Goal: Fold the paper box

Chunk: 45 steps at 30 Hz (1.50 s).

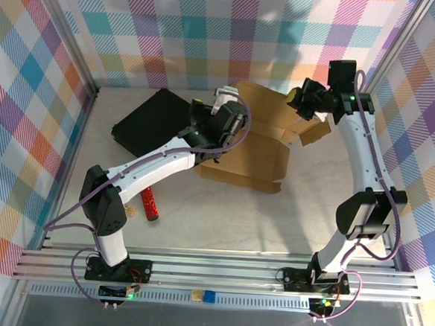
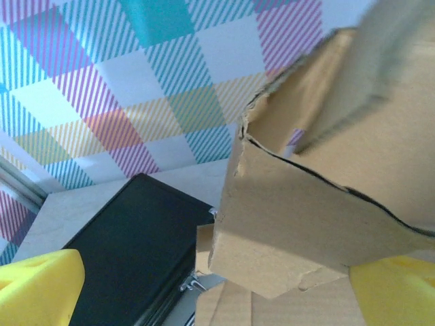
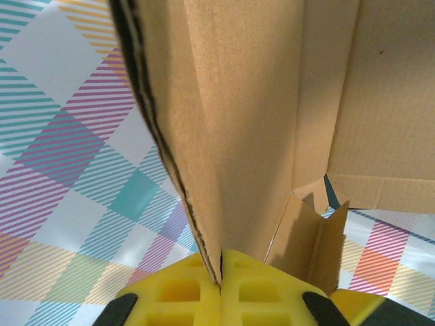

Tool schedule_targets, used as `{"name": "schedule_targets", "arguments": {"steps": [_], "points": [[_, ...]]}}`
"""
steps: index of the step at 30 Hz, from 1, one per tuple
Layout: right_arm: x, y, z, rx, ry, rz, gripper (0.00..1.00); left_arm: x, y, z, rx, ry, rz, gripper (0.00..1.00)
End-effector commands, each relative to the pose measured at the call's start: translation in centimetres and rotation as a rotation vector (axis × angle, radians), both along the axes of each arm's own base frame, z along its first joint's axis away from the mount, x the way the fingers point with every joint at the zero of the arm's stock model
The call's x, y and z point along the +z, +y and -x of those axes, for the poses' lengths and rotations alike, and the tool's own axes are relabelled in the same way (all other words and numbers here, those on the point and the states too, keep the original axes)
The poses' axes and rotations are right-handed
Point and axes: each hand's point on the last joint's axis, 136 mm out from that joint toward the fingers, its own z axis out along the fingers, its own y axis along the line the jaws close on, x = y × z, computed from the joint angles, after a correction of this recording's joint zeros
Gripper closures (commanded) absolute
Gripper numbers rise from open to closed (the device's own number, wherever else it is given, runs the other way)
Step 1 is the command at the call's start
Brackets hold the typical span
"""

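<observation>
- Lower left, top view: red cylinder (image 1: 150, 203) lying flat.
- Mid-frame: paper box (image 1: 255, 154), part-folded, flaps up.
- On it: left gripper (image 2: 217, 295) spread wide, box corner between yellow fingers (image 2: 34, 288).
- Left of box: black case (image 1: 149, 121).
- Upper right: right gripper (image 1: 295, 101) clamped tight on box flap.

Layout on the surface (image 1: 273, 226)
The paper box (image 1: 259, 155) is positioned just right of the flat case (image 1: 149, 121); a cylinder (image 1: 150, 203) is located before the case.
</observation>
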Motion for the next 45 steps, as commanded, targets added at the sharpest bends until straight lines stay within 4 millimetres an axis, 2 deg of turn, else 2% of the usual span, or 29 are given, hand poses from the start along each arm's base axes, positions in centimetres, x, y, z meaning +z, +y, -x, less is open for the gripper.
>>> {"name": "schedule_targets", "arguments": {"steps": [1, 3, 7, 8, 11, 13, 15, 18, 23, 29, 33, 35, 36, 37, 39, 42, 44, 45], "points": [[0.7, 0.4, 0.4, 0.019, -0.013, -0.028, 1.0, 0.9, 2.8, -1.6, 0.068, -0.011, 0.065, 0.04], [0.7, 0.4, 0.4, 0.021, -0.013, -0.026, 1.0, 0.4, 2.9, -2.2, 0.042, 0.011, 0.079, 0.16], [0.5, 0.2, 0.5, 0.02, -0.012, -0.014, 1.0, 0.3, 3.5, -2.2, -0.002, 0.028, 0.081, 0.68], [0.5, 0.2, 0.5, 0.022, -0.012, -0.01, 1.0, 0.4, 3.6, -2.1, -0.017, 0.03, 0.085, 0.73], [0.2, 0.4, 0.4, 0.042, -0.018, -0.002, 1.0, 0.6, 4.1, -2.0, -0.081, 0.054, 0.121, 0.81], [0.3, 0.4, 0.6, 0.059, -0.024, 0.008, 1.0, 0.8, 4.4, -2.0, -0.128, 0.077, 0.136, 0.95], [0.3, 0.3, 0.8, 0.075, -0.027, 0.029, 1.0, 0.9, 4.9, -1.9, -0.162, 0.102, 0.14, 1.0], [0.3, 0.1, 1.1, 0.108, -0.032, 0.063, 1.0, 1.0, 5.9, -1.8, -0.202, 0.132, 0.151, 1.0], [-0.3, 0.3, 1.8, 0.18, -0.035, 0.101, 1.0, 0.5, 5.9, -0.7, -0.367, 0.215, 0.211, 1.0], [-1.1, 0.4, 2.9, 0.245, -0.035, 0.142, 1.0, -3.5, 5.6, 0.0, -0.471, 0.398, 0.279, 1.0], [-2.1, 0.4, 2.9, 0.251, -0.025, 0.149, 1.0, -5.9, 5.1, 0.9, -0.492, 0.47, 0.312, 0.99], [-2.4, 0.3, 2.3, 0.243, -0.032, 0.163, 1.0, -5.9, 5.0, 1.6, -0.494, 0.484, 0.35, 0.75], [-2.6, 0.2, 1.8, 0.233, -0.035, 0.169, 1.0, -5.6, 4.7, 2.1, -0.507, 0.482, 0.376, 0.67], [-2.8, 0.2, 1.5, 0.228, -0.033, 0.171, 1.0, -5.3, 4.4, 2.6, -0.515, 0.469, 0.389, 0.63], [-3.2, 0.2, 0.8, 0.219, -0.017, 0.17, 1.0, -4.4, 3.4, 4.2, -0.538, 0.417, 0.387, 0.45], [-3.9, 0.6, 0.1, 0.21, 0.005, 0.16, 1.0, -4.2, 1.8, 6.8, -0.557, 0.367, 0.365, 0.25], [-4.3, 0.7, -0.2, 0.199, 0.021, 0.146, 1.0, -4.2, 1.6, 7.6, -0.54, 0.34, 0.397, 0.1], [-4.4, 0.8, -0.3, 0.197, 0.027, 0.14, 1.0, -4.0, 1.5, 7.8, -0.54, 0.315, 0.44, 0.09]]}}
